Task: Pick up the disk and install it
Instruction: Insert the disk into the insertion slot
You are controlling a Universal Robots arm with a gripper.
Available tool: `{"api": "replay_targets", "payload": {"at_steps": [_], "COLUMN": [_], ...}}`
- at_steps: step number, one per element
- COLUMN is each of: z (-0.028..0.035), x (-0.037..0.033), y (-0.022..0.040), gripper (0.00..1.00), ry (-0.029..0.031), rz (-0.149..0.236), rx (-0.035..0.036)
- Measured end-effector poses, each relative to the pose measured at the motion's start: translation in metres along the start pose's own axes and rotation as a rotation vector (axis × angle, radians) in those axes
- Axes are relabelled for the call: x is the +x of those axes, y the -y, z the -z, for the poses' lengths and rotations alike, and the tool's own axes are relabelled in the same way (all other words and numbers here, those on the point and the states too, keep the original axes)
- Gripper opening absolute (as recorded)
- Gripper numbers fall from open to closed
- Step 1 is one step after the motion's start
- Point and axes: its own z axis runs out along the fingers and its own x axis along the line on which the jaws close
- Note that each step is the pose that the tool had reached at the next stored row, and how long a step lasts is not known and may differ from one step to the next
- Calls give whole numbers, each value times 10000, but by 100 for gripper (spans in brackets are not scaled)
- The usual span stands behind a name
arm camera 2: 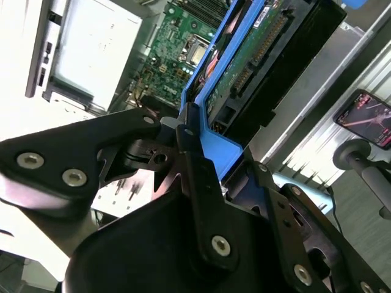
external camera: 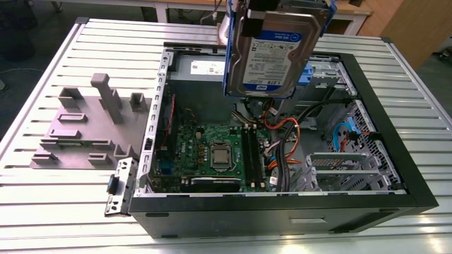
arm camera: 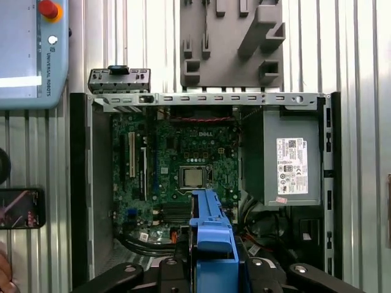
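The disk (external camera: pixel 272 53), a silver drive with a white-and-blue label in a bright blue carrier frame, hangs upright above the back of the open computer case (external camera: pixel 282 203). My gripper (arm camera 2: pixel 183 131) is shut on the carrier's blue edge, its black fingers (arm camera 2: pixel 198 177) clamped against the plastic. The second wrist view shows the disk's green circuit side (arm camera 2: pixel 269 55) facing sideways. In the first wrist view the blue carrier (arm camera: pixel 214 238) sits over the board's edge, beside the power supply (arm camera: pixel 290 165).
The metal drive bay (external camera: pixel 328 74) with a fixed blue bracket (external camera: pixel 305 79) lies just to the exterior view's right of the disk. Cables (external camera: pixel 282 132) run across the case. A grey stepped fixture (external camera: pixel 84 127) stands on the slatted table beside the case. A phone (arm camera: pixel 21 207) lies nearby.
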Motion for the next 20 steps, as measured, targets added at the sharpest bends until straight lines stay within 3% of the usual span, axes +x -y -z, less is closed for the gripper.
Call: {"api": "replay_targets", "payload": {"at_steps": [10, 13, 18, 20], "z": [-27, -38, -58, -58], "x": [327, 374, 391, 391], "y": [24, 56, 173, 173], "gripper": [37, 37, 37, 37], "ry": [2, 1, 1, -5], "rz": [1, 0, 1, 0], "rx": [1, 0, 1, 0]}}
